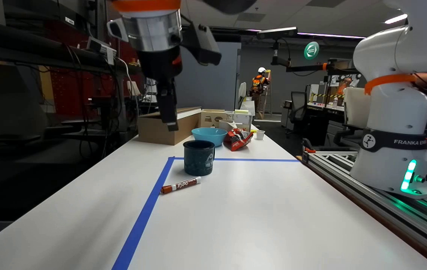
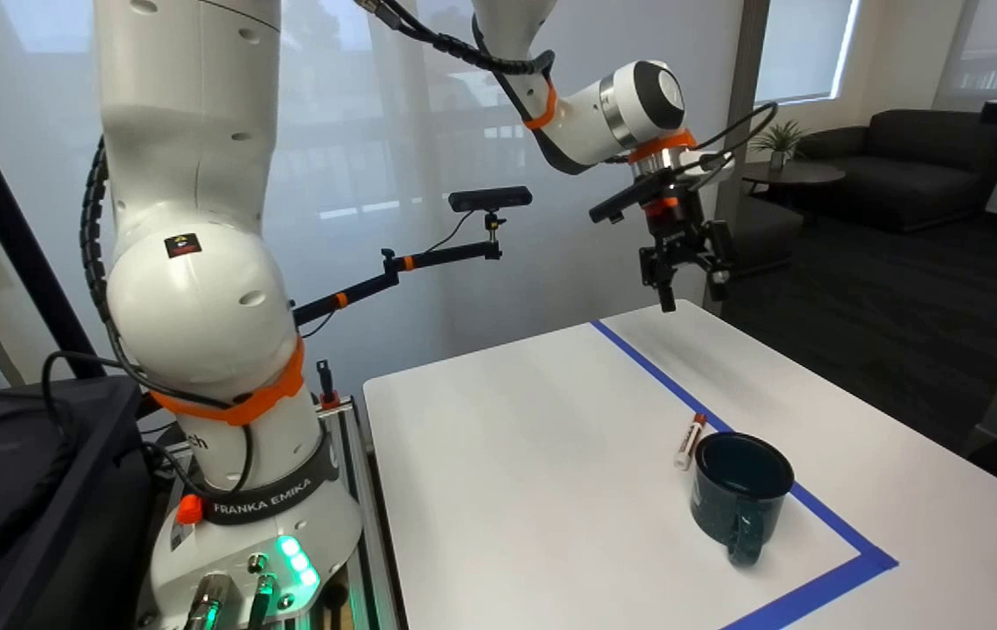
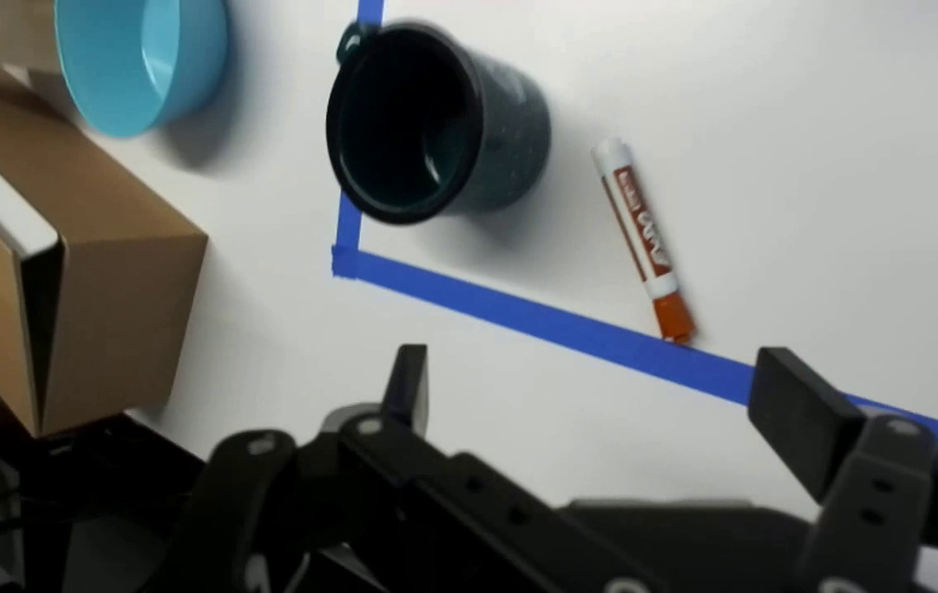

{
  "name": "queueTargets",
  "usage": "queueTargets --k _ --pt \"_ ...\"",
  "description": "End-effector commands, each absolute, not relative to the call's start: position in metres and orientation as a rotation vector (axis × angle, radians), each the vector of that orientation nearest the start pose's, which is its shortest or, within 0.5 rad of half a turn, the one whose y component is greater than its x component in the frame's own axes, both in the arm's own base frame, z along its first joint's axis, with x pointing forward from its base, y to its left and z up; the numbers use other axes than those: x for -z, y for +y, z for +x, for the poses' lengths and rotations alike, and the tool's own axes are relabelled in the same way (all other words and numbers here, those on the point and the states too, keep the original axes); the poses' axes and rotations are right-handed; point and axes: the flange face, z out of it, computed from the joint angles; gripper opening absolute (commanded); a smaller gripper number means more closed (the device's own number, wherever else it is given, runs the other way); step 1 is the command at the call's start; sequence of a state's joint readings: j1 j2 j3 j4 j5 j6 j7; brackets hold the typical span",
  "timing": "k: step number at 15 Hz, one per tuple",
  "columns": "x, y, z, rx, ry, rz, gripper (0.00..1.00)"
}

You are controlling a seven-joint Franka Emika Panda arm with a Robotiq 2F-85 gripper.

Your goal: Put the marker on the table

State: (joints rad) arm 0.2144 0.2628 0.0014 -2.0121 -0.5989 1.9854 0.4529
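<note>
The marker (image 1: 181,185), white with a reddish-brown label and cap, lies on the white table (image 1: 254,217). It also shows in an exterior view (image 2: 690,442) and in the wrist view (image 3: 643,239). Its cap end meets the blue tape line, and its other end points toward the inside of the taped area. My gripper (image 3: 592,354) is open with nothing between its fingers. It hangs well above the table, as both exterior views (image 1: 172,125) (image 2: 693,299) show. In the wrist view the marker lies ahead of the fingertips, its cap nearer the right finger.
A dark blue-green cup (image 1: 198,159) stands upright beside the marker, apart from it, near the tape corner (image 3: 345,260). Behind it are a light blue bowl (image 1: 209,135), a brown cardboard box (image 1: 157,129) and a red bag (image 1: 238,139). The robot base (image 2: 253,525) stands along one table edge.
</note>
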Motion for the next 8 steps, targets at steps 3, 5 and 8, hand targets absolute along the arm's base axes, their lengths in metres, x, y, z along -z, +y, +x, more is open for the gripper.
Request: queueTargets --k 3,5,8 --pt "-0.335 0.1 0.546 0.153 0.072 2.584 1.0" --pt "-0.334 0.097 0.543 0.159 0.065 2.584 1.0" --pt "-0.332 0.096 0.542 0.167 0.062 2.582 1.0"
